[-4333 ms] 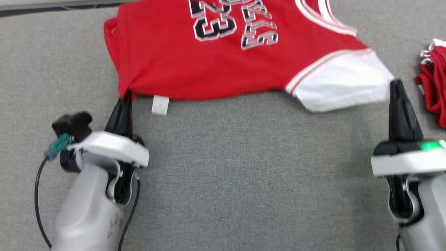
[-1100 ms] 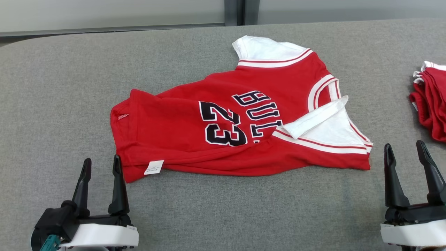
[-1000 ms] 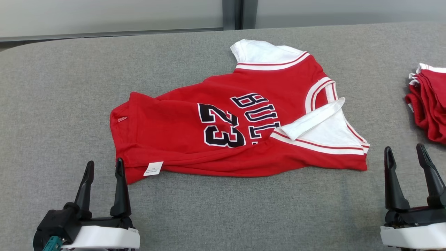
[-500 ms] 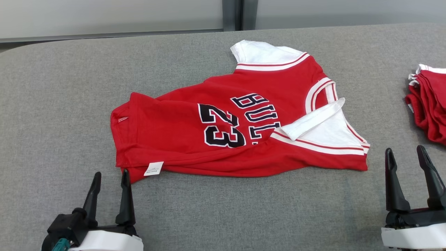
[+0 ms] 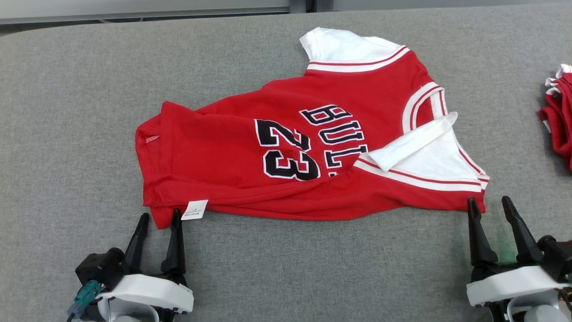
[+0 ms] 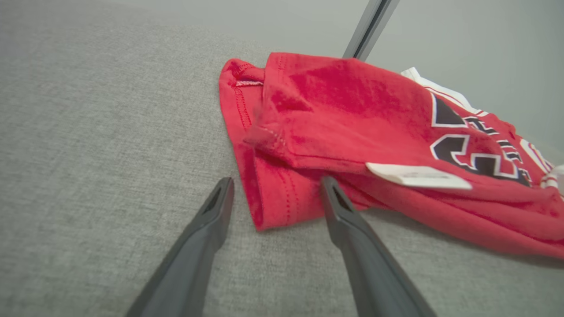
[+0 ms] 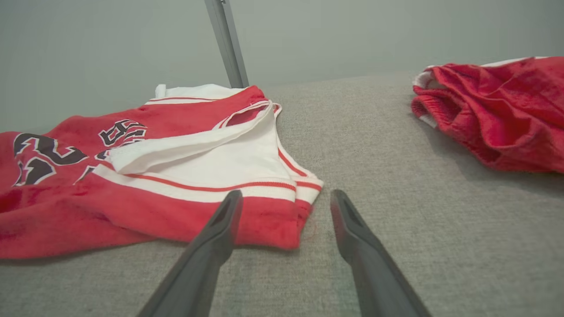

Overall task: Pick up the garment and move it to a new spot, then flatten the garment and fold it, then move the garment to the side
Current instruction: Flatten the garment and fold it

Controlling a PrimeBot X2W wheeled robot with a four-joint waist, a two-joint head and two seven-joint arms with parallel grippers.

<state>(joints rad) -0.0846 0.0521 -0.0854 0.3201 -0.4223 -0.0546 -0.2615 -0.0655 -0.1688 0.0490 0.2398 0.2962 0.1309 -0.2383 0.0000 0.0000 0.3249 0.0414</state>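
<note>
Two grippers, fingers spread apart and empty, sit at the near edge of a red jersey (image 5: pixel 232 161) lying rumpled mid-desk (image 5: pixel 67 89): the left gripper (image 5: pixel 161 213) at its near-left hem corner, the right gripper (image 5: pixel 488 199) by its near-right corner. Other red clothing (image 5: pixel 558 120) lies at the right.

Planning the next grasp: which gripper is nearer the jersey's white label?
Left gripper: its fingers flank the jersey corner beside the label. The right gripper is at the opposite end.
</note>
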